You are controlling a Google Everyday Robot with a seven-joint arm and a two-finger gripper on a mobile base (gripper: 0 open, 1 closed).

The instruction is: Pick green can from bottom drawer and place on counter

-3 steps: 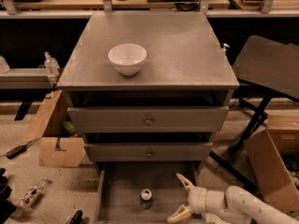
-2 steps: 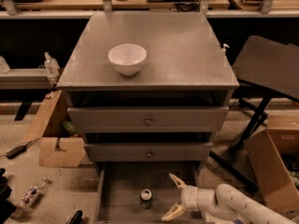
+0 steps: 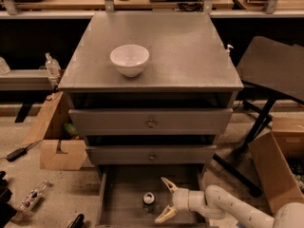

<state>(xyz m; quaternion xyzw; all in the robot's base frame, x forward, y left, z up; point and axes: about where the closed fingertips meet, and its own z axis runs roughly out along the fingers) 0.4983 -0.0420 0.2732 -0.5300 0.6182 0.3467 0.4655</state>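
Note:
The green can (image 3: 149, 201) stands upright on the floor of the open bottom drawer (image 3: 121, 201), silver lid up. My gripper (image 3: 164, 200) is inside the drawer just right of the can, open, with one cream finger above and one below the can's level, not touching it. The white arm reaches in from the lower right. The counter (image 3: 190, 51) is the grey top of the cabinet above.
A white bowl (image 3: 129, 59) sits on the counter at left. Two closed drawer fronts with brass knobs (image 3: 151, 123) hang above the open drawer. Cardboard boxes (image 3: 59, 146) stand left and right (image 3: 280, 165). A black stand (image 3: 273, 75) is at right. A plastic bottle (image 3: 32, 195) lies on the floor.
My gripper has moved left inside the drawer, closing the gap to the can. The can has not moved.

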